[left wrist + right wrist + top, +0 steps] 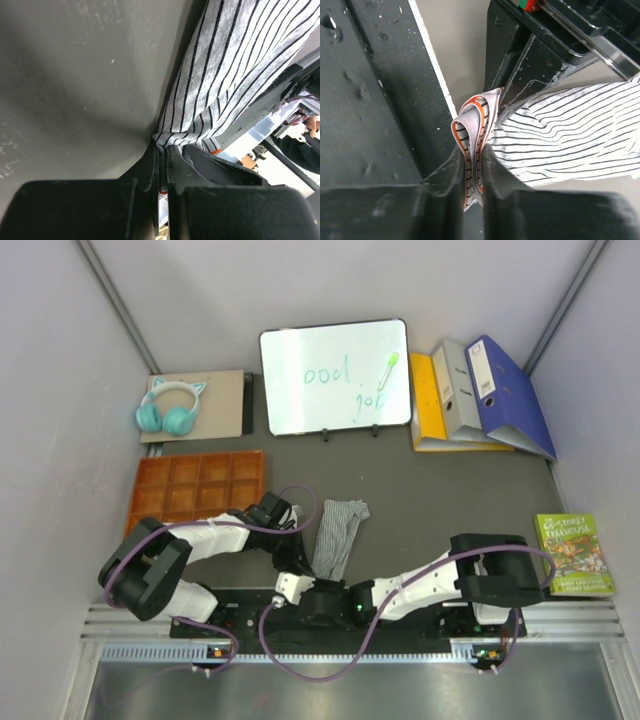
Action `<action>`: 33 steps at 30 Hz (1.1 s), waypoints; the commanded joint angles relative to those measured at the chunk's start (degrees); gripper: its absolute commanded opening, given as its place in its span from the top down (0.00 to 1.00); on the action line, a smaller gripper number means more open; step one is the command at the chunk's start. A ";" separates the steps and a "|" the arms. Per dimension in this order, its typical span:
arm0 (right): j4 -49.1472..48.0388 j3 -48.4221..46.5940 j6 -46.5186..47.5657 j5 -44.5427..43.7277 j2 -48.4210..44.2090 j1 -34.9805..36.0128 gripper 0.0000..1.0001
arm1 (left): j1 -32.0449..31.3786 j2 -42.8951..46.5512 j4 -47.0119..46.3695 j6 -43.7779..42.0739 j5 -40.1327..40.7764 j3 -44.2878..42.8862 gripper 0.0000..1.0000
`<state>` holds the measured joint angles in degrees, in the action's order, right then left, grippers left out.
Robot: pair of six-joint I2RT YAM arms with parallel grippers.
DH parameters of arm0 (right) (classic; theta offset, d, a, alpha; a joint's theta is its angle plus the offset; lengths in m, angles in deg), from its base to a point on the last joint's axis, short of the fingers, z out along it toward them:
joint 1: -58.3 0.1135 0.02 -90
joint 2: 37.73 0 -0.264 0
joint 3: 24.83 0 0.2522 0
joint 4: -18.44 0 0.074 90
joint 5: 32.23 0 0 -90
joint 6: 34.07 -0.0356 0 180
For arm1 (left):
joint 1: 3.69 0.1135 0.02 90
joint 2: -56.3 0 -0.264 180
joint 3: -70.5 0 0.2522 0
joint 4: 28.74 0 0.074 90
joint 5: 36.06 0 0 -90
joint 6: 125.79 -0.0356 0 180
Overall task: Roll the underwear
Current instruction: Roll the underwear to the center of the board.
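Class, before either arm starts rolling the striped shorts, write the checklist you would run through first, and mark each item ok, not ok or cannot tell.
1. The left gripper pinches the striped boxer shorts: ok, jaws shut on a cloth edge.
2. The right gripper holds the waistband fold: ok, jaws closed on it.
3. Cloth smooth for rolling: not ok, wrinkled beside the right grip.
4. Grips level with each other: cannot tell, the arms hide the near end from above.
5. The orange tray lies apart from the cloth: ok.
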<state>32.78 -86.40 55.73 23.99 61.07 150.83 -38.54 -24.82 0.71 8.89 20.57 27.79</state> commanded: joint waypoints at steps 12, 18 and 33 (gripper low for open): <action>-0.84 0.44 -1.55 21.72 -10.29 -8.94 1.00 | 4.08 20.54 8.04 -0.83 11.65 -0.85 0.36; 1.35 0.00 -3.13 35.43 -11.53 -16.50 1.00 | 7.60 29.34 10.24 0.75 16.83 0.39 0.30; -1.81 0.18 -9.46 61.46 -5.65 -34.25 1.00 | 6.03 43.24 -11.27 6.03 18.60 12.95 0.34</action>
<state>33.48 -85.81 47.73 77.50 53.18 119.66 -31.53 18.67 0.25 13.57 40.22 38.28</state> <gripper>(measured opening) 0.064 0.663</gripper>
